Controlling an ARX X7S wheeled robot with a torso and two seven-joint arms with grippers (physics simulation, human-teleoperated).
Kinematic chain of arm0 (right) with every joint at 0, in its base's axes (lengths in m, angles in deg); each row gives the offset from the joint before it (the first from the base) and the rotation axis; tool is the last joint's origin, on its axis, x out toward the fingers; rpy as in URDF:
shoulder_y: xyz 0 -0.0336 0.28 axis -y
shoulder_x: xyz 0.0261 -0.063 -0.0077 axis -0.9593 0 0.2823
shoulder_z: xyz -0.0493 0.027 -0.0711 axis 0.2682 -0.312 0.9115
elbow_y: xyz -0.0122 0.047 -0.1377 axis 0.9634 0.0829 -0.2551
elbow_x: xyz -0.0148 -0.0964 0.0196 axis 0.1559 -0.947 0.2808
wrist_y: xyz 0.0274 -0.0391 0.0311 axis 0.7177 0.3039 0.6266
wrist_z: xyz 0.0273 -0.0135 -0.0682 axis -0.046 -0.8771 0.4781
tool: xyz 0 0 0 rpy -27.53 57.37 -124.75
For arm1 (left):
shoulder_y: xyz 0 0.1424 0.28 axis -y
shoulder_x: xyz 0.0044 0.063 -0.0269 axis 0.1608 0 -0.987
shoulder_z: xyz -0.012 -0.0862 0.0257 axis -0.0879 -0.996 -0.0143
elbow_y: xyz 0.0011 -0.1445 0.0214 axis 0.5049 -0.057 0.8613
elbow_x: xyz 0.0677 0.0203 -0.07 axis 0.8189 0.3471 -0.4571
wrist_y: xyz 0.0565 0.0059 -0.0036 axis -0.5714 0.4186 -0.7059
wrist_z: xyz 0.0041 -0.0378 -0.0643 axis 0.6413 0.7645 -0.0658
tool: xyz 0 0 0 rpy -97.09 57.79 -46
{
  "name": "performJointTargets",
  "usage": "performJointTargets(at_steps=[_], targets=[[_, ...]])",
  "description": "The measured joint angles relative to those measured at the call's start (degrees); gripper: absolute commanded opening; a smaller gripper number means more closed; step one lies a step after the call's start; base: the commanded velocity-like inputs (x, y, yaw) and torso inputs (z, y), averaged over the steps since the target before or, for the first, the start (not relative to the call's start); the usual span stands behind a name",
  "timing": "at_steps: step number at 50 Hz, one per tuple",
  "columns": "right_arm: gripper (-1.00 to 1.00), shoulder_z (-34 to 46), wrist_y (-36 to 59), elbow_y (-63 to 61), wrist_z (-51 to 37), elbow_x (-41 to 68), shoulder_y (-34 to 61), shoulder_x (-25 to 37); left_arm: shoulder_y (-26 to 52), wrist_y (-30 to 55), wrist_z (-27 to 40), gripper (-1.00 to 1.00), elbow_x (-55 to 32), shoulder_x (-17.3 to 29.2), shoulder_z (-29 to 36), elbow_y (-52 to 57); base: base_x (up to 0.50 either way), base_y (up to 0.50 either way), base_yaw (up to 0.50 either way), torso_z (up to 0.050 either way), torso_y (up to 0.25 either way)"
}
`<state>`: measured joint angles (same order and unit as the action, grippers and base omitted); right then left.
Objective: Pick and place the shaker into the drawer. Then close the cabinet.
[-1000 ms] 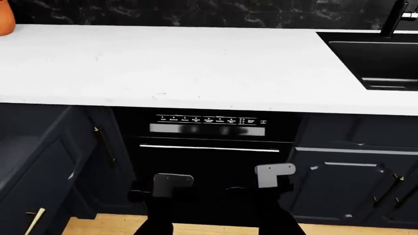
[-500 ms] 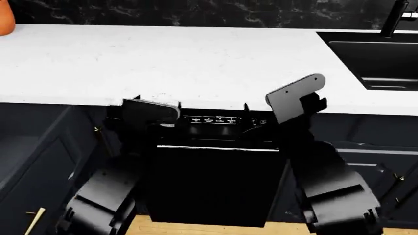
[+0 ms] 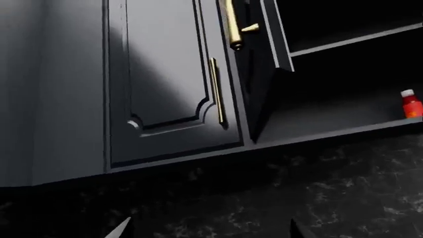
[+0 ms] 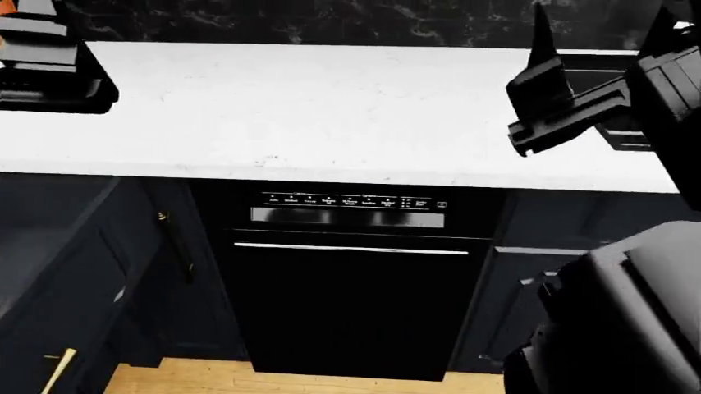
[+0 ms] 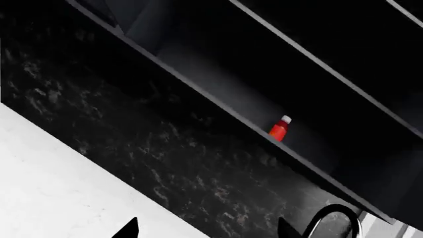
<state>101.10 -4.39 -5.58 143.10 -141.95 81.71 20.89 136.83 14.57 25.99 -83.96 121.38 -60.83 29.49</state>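
The white surface (image 4: 318, 107) spans the head view above the glossy dishwasher (image 4: 350, 287) and the dark cabinet (image 4: 66, 279) fronts. Both arms are raised: the left end effector (image 4: 49, 70) at the left edge, the right end effector (image 4: 570, 90) near the sink; whether either is open cannot be told. A small red bottle (image 5: 280, 128) stands on an upper shelf (image 5: 218, 106). The shaker is that small red bottle.

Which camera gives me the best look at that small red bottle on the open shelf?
The right wrist view: the red bottle stands whole on the shelf, well inside the picture. The left wrist view catches it only at the picture's edge. The head view does not show it.
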Motion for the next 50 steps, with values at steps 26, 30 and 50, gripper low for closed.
performJointTargets(at_steps=[26, 30, 50], targets=[[1.0, -3.2, 6.7, 14.7, 4.9, -4.8, 24.2, -1.6, 14.9, -6.7, 9.1, 1.0, 6.7, -0.9, -1.4, -23.0, 0.05, 0.0, 0.0, 0.0, 0.0], [1.0, -2.0, 7.1, 16.4, 4.6, -3.9, 26.9, -1.3, 16.1, -7.6, 8.6, 1.0, 7.8, -1.5, 0.0, -25.2, 0.5, 0.0, 0.0, 0.0, 0.0], [1.0, 4.0, 7.4, 19.4, 4.2, -2.1, 30.5, 0.0, 17.6, -9.9, 7.6, 1.0, 9.2, -2.5, 2.1, -27.6, 0.5, 0.01, 0.0, 0.0, 0.0]])
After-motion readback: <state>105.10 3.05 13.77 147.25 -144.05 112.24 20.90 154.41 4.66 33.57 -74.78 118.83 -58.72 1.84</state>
